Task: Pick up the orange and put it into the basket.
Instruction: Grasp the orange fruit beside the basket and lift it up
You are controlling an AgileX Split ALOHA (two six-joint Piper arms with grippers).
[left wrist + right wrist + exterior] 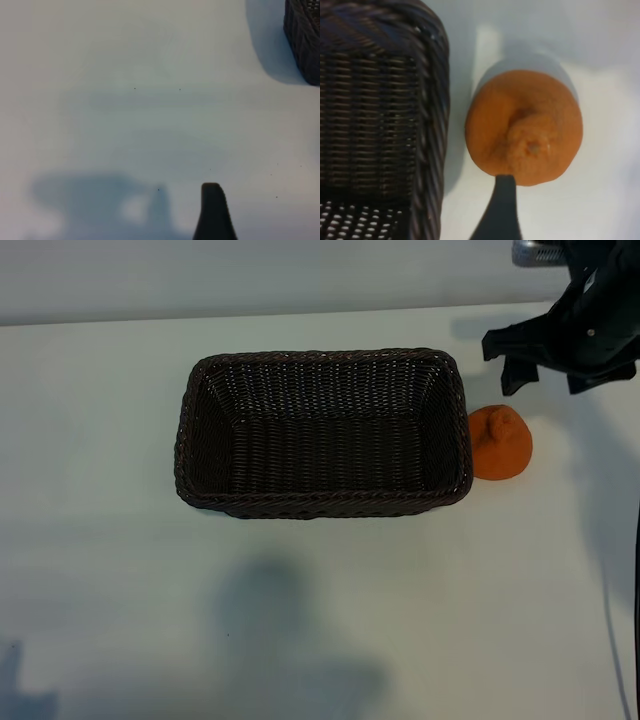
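The orange [500,443] lies on the white table just off the right end of the dark woven basket [320,502], its stem bump up. The basket holds nothing. My right gripper [555,380] hangs open above and slightly behind the orange, nothing between its fingers. In the right wrist view the orange [525,127] sits beside the basket wall [432,100], and one dark fingertip [505,200] reaches its near edge. The left arm is outside the exterior view. In the left wrist view one fingertip [214,210] hovers over bare table, holding nothing.
A corner of the basket [304,40] shows far off in the left wrist view. The white table [120,570] stretches to the left of the basket and in front of it. A thin cable [615,640] runs along the table's right edge.
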